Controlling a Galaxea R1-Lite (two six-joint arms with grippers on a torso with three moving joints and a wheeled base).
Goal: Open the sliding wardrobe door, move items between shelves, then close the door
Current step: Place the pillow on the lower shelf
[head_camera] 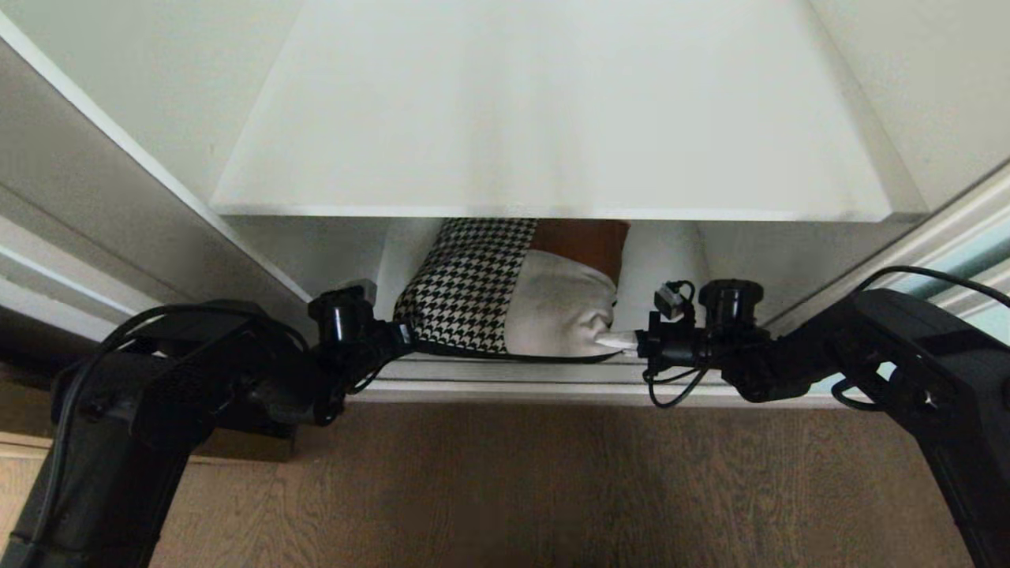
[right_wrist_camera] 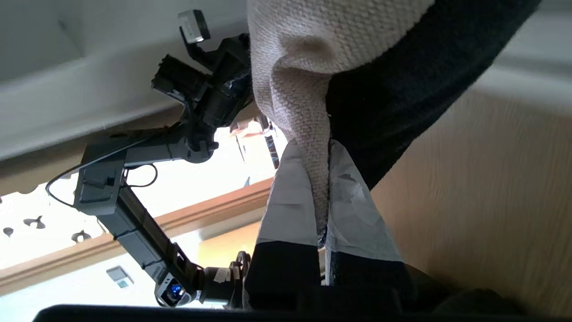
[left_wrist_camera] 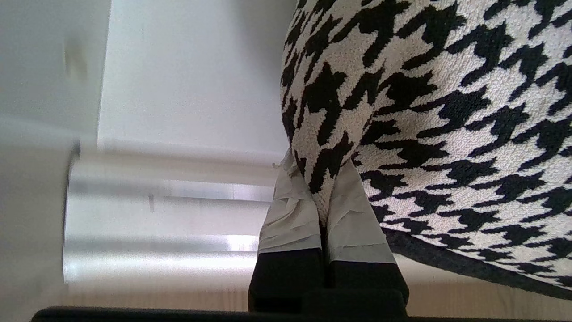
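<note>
The cushion (head_camera: 505, 304), houndstooth on the left, grey-beige on the right with a brown strip behind, sits at the front of the low compartment, under a wide white shelf (head_camera: 552, 158). My left gripper (head_camera: 406, 335) is shut on its houndstooth corner; the left wrist view shows the taped fingers (left_wrist_camera: 290, 214) pinching the patterned cushion fabric (left_wrist_camera: 424, 112). My right gripper (head_camera: 619, 341) is shut on the beige corner, where the taped fingers (right_wrist_camera: 290, 210) clamp a fold of the cushion's cloth (right_wrist_camera: 321, 44) beside its black underside. A sliver of the pale aqua sliding wardrobe door (head_camera: 982, 256) shows at the far right.
The metal door track (head_camera: 505, 379) runs along the wardrobe's bottom front edge, just under the cushion. Wood floor (head_camera: 513, 489) lies in front. White side walls (head_camera: 158, 95) close in the compartment. The left arm (right_wrist_camera: 134, 179) crosses the right wrist view.
</note>
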